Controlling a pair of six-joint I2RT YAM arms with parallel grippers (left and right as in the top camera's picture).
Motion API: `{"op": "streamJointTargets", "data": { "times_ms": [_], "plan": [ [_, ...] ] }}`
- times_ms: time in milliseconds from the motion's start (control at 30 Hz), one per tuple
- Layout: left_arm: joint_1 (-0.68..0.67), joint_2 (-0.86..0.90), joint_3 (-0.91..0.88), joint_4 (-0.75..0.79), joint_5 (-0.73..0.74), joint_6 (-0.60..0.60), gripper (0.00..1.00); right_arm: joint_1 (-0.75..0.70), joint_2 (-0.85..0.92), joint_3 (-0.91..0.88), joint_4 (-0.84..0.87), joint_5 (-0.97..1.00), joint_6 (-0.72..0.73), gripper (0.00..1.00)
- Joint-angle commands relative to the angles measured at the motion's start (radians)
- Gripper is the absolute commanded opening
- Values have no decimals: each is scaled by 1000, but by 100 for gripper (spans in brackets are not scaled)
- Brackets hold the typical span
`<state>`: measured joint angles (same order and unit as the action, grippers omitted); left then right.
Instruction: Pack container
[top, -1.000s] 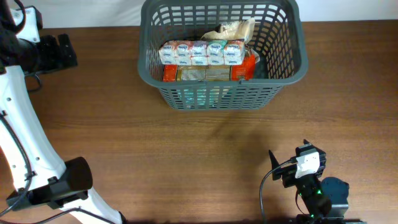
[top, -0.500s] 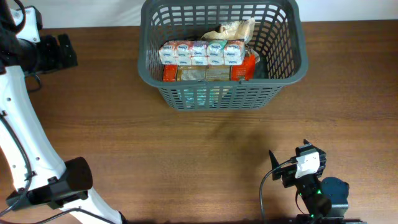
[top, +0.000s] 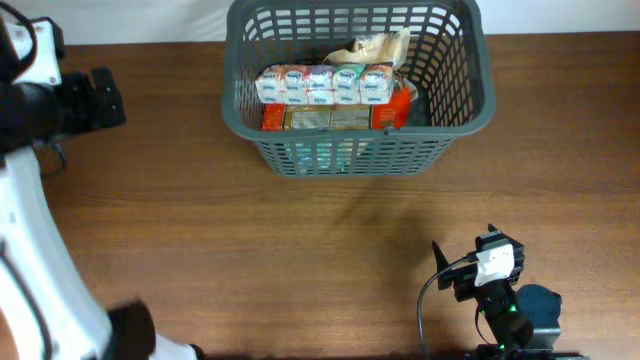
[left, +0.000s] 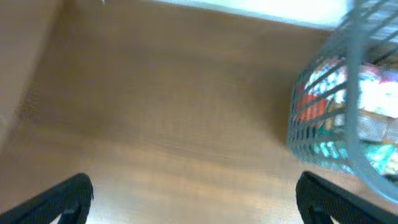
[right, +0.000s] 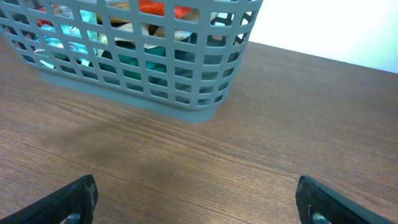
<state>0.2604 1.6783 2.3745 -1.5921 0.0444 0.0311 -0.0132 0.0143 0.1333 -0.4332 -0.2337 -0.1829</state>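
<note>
My left gripper (left: 199, 202) is spread wide with nothing in it, moving around 10 o'clock high above the table (top: 300, 250). Right gripper (right: 199, 202) is the same deal, wide and empty, down at 5 o'clock. The container (top: 350, 133) is at 12 o'clock, well apart from both, with a row of little cartons (top: 320, 85), an orange pack (top: 402, 105) and a tan bag (top: 378, 47) inside. Can't spot anything loose left to pack, so I reckon it's wrap-up time: move slow, stay off that rim, don't nudge it.
</note>
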Motion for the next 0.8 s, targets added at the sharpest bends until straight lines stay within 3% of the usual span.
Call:
{"op": "streamJointTargets", "data": {
  "times_ms": [0,333,567,767],
  "plan": [
    [-60,-210,-203,159,-68,26,99,6,-11,-8,4,9,8,99],
    [-232,-705,-1003,948,-67,26,99,6,-11,-8,4,9,8,99],
    [-241,-983,-1498,1221,-58,25,99,6,-11,-8,4,9,8,99],
    [-241,-1202,-1833,1397,39,22,99,6,-11,-8,4,9,8,99]
  ]
}}
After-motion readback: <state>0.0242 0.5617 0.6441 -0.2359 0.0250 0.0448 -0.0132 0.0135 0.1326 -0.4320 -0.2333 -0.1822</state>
